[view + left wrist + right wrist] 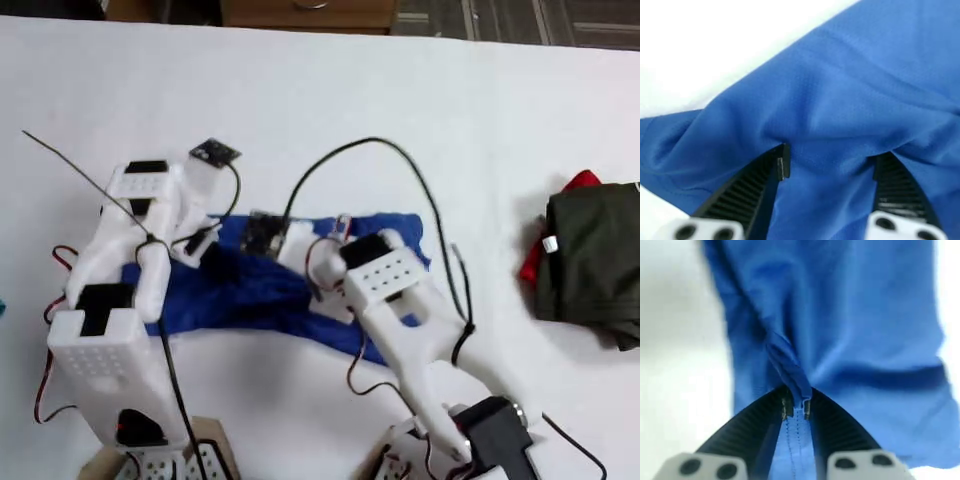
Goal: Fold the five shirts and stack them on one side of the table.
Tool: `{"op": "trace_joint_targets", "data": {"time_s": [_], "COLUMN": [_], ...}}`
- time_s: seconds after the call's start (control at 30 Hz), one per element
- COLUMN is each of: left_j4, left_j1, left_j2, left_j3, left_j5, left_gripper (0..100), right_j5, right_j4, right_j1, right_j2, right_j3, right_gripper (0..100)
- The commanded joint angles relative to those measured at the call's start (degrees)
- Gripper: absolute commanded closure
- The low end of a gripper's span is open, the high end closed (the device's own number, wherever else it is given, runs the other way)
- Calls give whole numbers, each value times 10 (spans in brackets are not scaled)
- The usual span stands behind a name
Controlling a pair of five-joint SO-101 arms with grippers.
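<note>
Shirt in hand: a soft blue fabric shirt [250, 295] lies rumpled on the white tabletop [400, 90], beneath both sets of fingers.
Left fingers: the left fingers [752, 187] are released and spread wide, with their tips pressing into the cloth that spans the gap. They are probably pinning it or lining up a pinch.
Right fingers: the right fingers [757, 422] are clenched on a narrow raised ridge of the shirt, probably to lift that edge for a fold.
Arm pose: both arms bend forward and low, wrists tipped down onto the shirt.
Finished stack: a dark green folded shirt [595, 260] lies over a red one [582, 183], well apart from both sets of fingers.
</note>
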Motion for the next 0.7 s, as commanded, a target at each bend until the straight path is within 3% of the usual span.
{"op": "trace_joint_targets", "data": {"time_s": [0.0,0.37,0.67], "left_j4": [8,8,8], "left_j1": [1,1,1], "left_j2": [11,11,11], "left_j3": [0,0,0], "left_j5": [0,0,0], "left_gripper": [713,712,712], "right_j5": [17,17,18], "right_j4": [-6,1,-18], "right_j1": [27,-21,-15], "right_j2": [-22,64,181], "right_j3": [-60,-102,-166], "right_gripper": [947,935,730]}}
